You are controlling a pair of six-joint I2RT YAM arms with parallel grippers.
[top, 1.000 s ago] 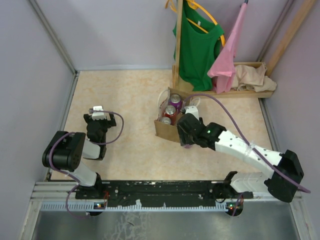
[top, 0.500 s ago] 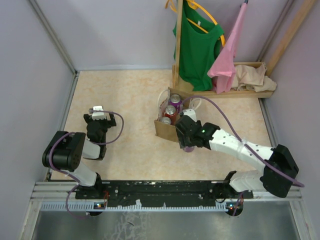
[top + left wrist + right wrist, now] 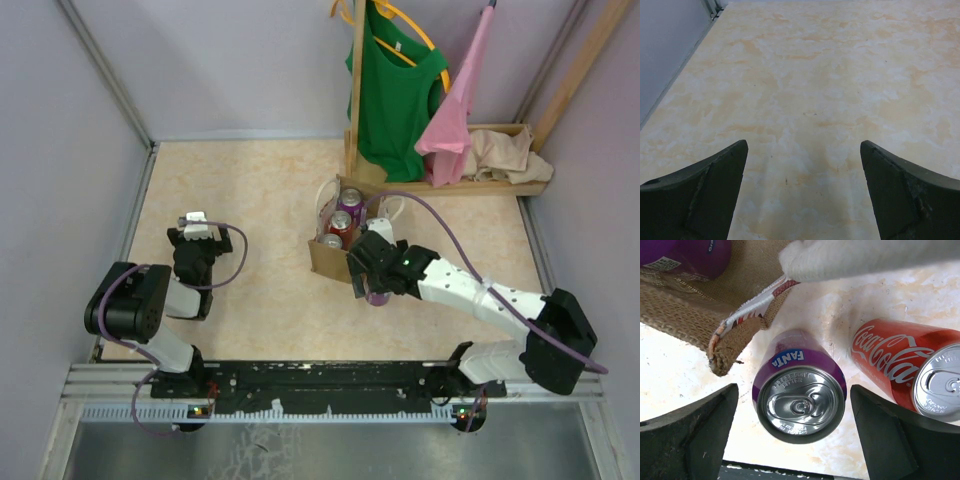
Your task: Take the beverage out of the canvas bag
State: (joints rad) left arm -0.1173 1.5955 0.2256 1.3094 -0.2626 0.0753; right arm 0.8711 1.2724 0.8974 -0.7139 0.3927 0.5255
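Right pincer (image 3: 794, 390) spread wide astride purple Fanta can (image 3: 799, 407) beside canvas bag (image 3: 685, 315), not touching; left pincer (image 3: 804, 150) spread, empty.

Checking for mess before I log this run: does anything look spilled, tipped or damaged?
Nothing spilled. The Fanta can and Coca-Cola can stand upright on the table outside the canvas bag. Only the bag's corner looks crumpled, its stitched edge folded outward.

Lab test cell: grey wall panels (image 3: 230, 70)
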